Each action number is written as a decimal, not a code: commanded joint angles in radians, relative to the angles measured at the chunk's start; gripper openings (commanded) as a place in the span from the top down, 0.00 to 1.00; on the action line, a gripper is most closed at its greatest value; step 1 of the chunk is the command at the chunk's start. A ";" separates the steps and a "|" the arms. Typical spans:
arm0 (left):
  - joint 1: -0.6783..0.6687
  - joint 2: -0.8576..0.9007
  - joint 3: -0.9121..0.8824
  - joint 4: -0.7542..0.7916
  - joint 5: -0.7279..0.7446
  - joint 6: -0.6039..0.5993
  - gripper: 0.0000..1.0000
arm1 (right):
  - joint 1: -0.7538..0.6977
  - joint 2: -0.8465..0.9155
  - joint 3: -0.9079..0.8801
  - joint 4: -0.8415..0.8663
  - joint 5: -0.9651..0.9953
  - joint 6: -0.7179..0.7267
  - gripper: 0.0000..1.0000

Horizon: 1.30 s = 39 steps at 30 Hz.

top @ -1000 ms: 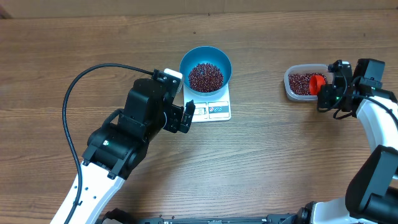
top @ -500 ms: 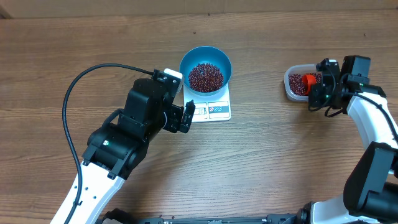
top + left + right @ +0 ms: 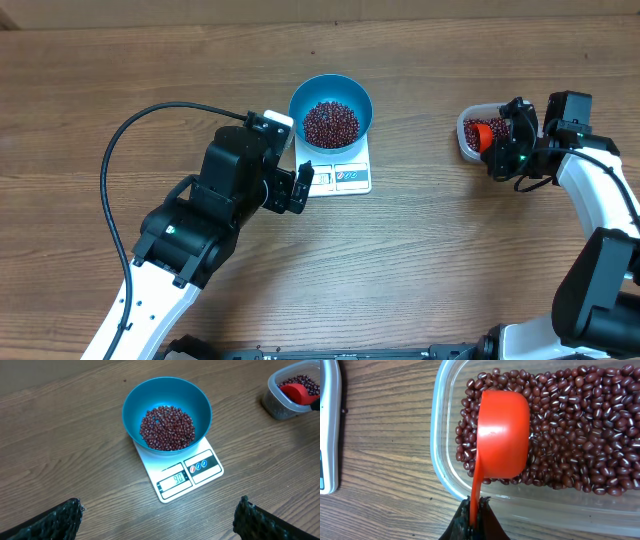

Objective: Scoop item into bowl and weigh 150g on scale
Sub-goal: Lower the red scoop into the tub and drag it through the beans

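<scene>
The bowl (image 3: pixel 300 108) sits on the scale (image 3: pixel 340 178) near the middle of the surface (image 3: pixel 420 260), close to its far edge, which runs along the top of the overhead view. Bare wood lies between the scale and the clear tub (image 3: pixel 463 140) to the right, and the whole near half is open apart from my own arms. A black cable (image 3: pixel 115 150) loops over the left side.

My left end effector (image 3: pixel 290 150) hangs just beside the scale's left edge with its fingers spread wide, holding nothing. My right end effector (image 3: pixel 476 515) is clamped tight on the handle of an orange scoop (image 3: pixel 502 435), whose cup lies in the left end of the tub, on the beans (image 3: pixel 580 425) there.

More beans form a heap in the bottom of the bowl. My left wrist view shows the scale's display (image 3: pixel 174 480), which reads 90. Only my right wrist view shows the scoop's smooth outer side turned up to the camera, and the handle crossing the tub's near rim.
</scene>
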 commanded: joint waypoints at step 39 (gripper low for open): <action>0.005 -0.013 0.002 0.003 0.009 -0.007 0.00 | -0.144 0.032 -0.013 0.063 -0.322 0.317 0.96</action>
